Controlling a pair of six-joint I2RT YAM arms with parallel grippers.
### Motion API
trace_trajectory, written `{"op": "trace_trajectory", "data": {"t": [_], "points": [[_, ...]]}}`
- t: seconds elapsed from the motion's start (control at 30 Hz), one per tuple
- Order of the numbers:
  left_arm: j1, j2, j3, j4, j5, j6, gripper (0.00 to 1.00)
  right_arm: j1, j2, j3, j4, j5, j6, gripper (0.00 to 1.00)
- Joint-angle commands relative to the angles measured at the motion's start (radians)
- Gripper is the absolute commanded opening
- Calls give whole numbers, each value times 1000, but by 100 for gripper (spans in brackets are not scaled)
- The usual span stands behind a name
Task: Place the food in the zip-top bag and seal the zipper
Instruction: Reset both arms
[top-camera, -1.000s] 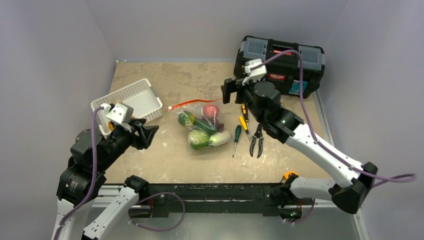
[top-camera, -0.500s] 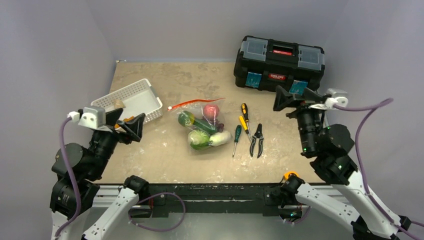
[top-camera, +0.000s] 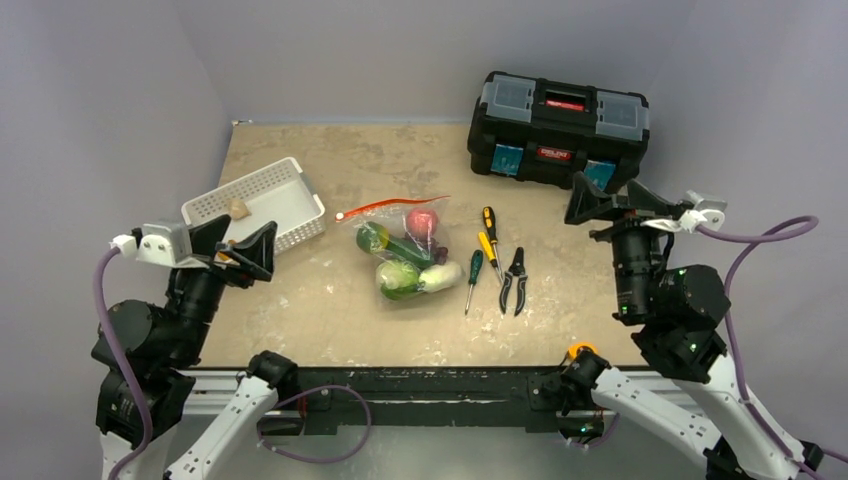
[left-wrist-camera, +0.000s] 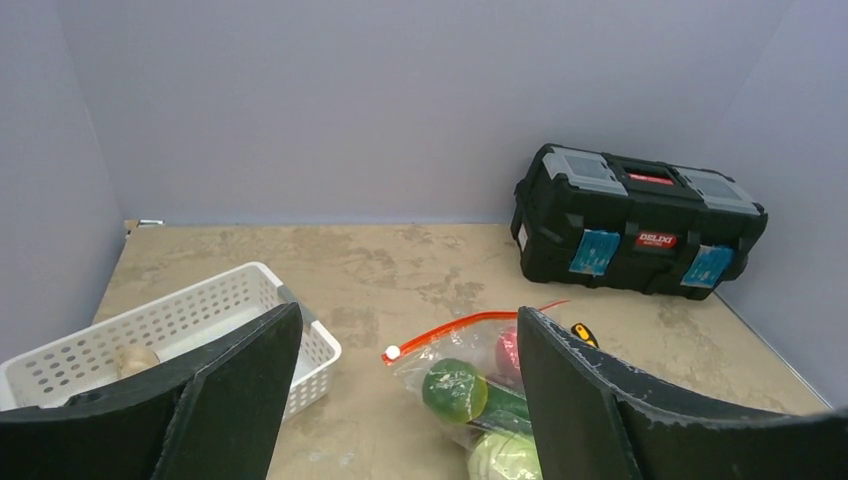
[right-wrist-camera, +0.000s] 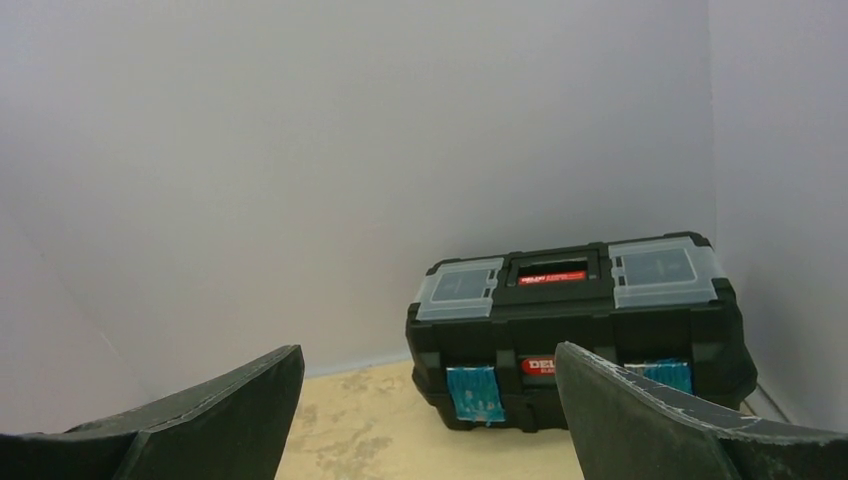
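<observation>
The clear zip-top bag (top-camera: 405, 252) lies flat mid-table with the food inside: pink-red peach (top-camera: 421, 221), green round fruit (top-camera: 372, 237), dark cucumber (top-camera: 408, 250) and leafy cabbage (top-camera: 397, 277). Its orange-red zipper (top-camera: 390, 205) runs along the far edge, with the white slider at the left end. My left gripper (top-camera: 238, 240) hangs open, raised and well left of the bag. The left wrist view shows the bag (left-wrist-camera: 470, 372) and zipper (left-wrist-camera: 470, 325) between its wide fingers (left-wrist-camera: 230, 390). My right gripper (top-camera: 612, 203) is open, raised at the right edge, facing the toolbox.
A white slotted basket (top-camera: 262, 188) holding a small tan item (top-camera: 238, 208) stands at the left. A black toolbox (top-camera: 560, 125) sits at the back right. Several screwdrivers (top-camera: 487, 235) and a pair of pliers (top-camera: 515, 280) lie right of the bag.
Both arms drew back from the bag and rose. The right arm swung from over the bag's mouth to the right edge. The left gripper opened wider.
</observation>
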Motion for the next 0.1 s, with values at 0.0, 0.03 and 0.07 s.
{"op": "trace_trajectory", "data": {"t": [0.0,0.03,0.07], "points": [[7,2,-9,28,-13,-16,78,1,24,4,9,51,57,99],[7,2,-9,28,-14,-17,78,0,34,11,-18,64,88,99],[7,0,-9,28,-13,-18,78,1,37,12,-21,64,93,99]]}}
